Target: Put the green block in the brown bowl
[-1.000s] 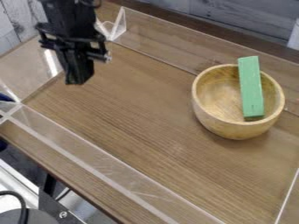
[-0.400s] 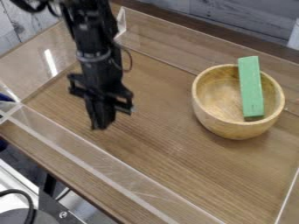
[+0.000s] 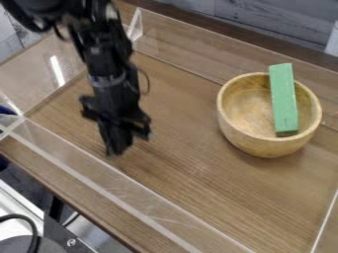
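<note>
Clearly, I have bare tabletop (image 3: 172, 188) open on my right and on the near side, a broad stretch of wood between me and the brown bowl (image 3: 235, 126). Along the left and near-left, a clear strip (image 3: 113, 178) runs slantwise beside the tabletop's edge, and dark cables (image 3: 20, 219) lie beyond it in the near left corner. Another clear strip crosses the near right corner, and the tabletop's far edge runs along the far right, behind the bowl. My pincer (image 3: 117, 146) points downward over the left part of the tabletop, its tips pressed together. The green block (image 3: 283, 99) is well apart from me, to the right and a little farther off. It sits in the bowl, toward the right side, tilted, its far end resting up on the far rim and its near end down inside.
</note>
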`<state>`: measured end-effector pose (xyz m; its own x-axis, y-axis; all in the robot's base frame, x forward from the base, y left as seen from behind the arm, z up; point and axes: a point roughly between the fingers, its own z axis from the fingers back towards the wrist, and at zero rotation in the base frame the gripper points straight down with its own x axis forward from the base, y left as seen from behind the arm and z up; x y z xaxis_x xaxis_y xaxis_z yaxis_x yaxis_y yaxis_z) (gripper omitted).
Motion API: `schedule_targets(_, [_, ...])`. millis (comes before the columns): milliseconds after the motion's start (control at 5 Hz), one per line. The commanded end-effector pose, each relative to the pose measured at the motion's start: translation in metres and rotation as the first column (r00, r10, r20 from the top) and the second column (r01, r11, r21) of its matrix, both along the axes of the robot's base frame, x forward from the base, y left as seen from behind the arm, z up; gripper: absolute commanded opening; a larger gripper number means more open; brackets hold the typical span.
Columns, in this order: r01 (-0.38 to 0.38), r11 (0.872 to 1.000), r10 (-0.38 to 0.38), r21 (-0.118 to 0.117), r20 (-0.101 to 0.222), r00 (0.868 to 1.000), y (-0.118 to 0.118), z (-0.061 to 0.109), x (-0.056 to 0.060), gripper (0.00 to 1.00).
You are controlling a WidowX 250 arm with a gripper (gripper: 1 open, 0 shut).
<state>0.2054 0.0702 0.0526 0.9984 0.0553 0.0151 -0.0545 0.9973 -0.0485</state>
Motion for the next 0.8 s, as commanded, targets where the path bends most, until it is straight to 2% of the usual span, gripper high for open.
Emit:
schedule_targets(0, [0.002,0.999,-0.006,0.046,0.084,0.996,0.005,0.05,0.014,1.0])
schedule_targets(200, [-0.041,0.997,0.033,0.063,0.125,0.992,0.01,0.042,0.018,0.0])
schedule_targets(400, [-0.084,0.994,0.071,0.074,0.163,0.984,0.011,0.048,0.02,1.0])
schedule_targets(600, [-0.065,0.994,0.051,0.085,0.165,0.985,0.019,0.046,0.019,1.0])
